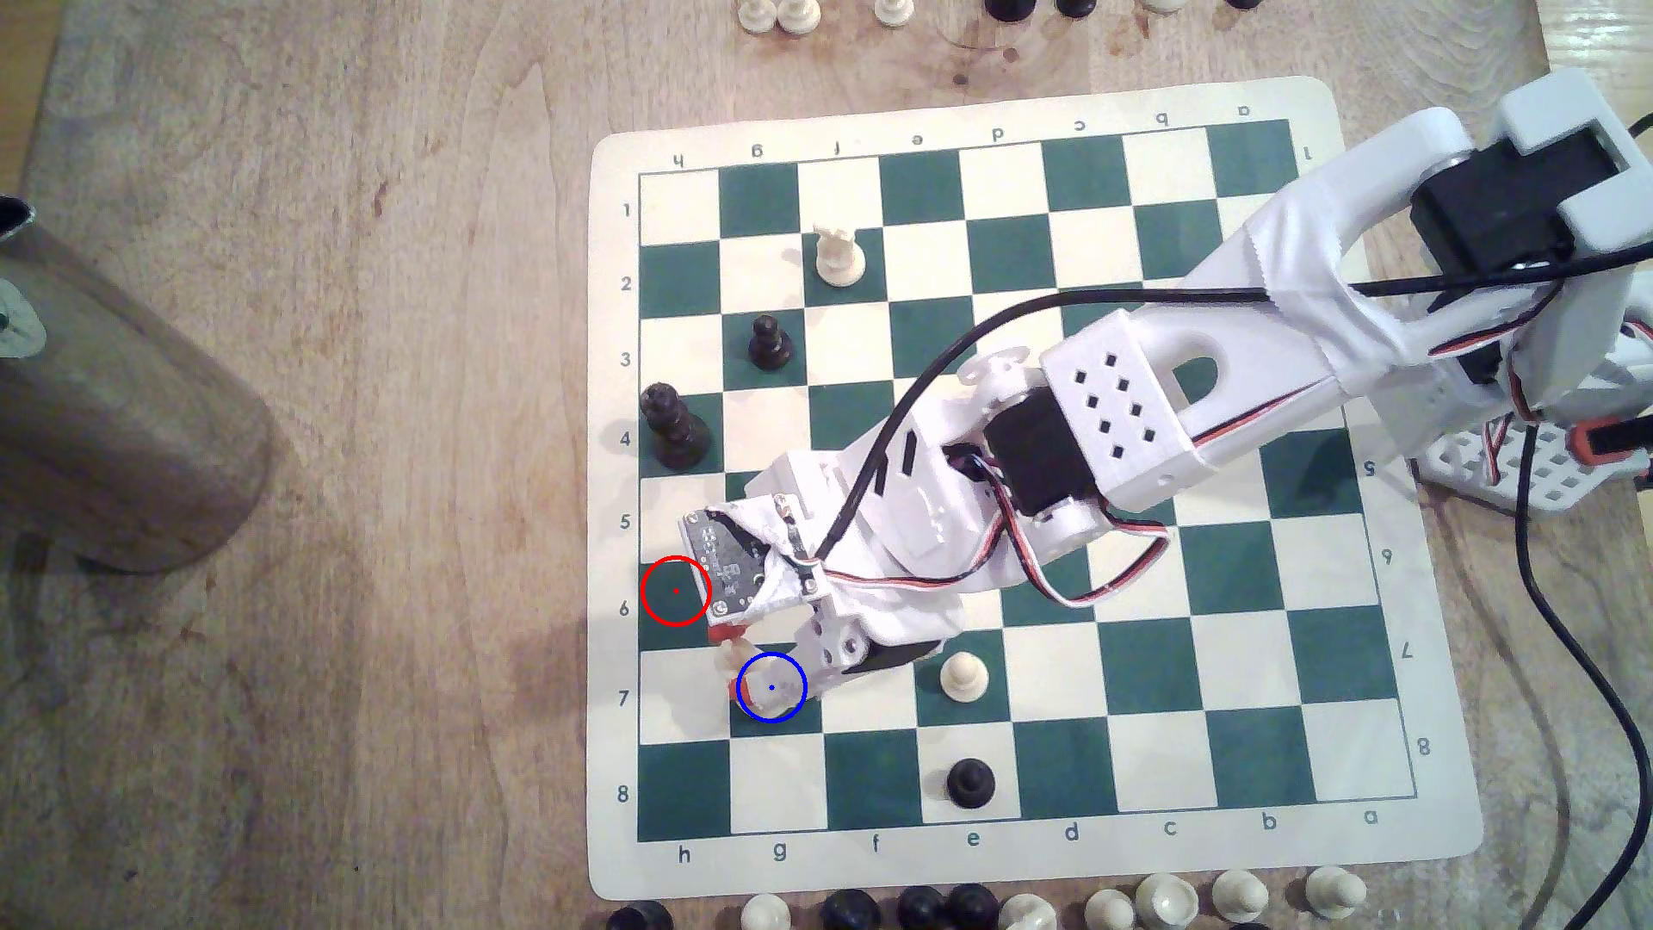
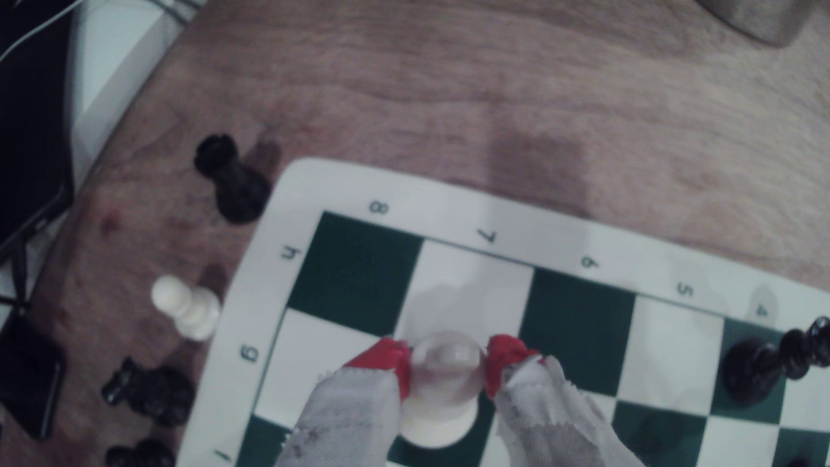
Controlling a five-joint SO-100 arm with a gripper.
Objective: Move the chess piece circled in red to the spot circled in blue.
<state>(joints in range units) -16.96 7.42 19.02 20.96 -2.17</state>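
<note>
Piece (image 2: 442, 386) stands upright on the blue-ringed square (image 1: 787, 715), gripper (image 2: 449, 368) closed on its head, red fingertips (image 2: 388, 359) at its 9 and 3 o'clock, axis vertical between them.

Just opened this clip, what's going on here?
A white robot arm is moving a cream-white chess piece on a green-and-white board. The gripper has its red fingertips on either side of the piece's head, over the blue-ringed square. The red-ringed square is vacant.
</note>
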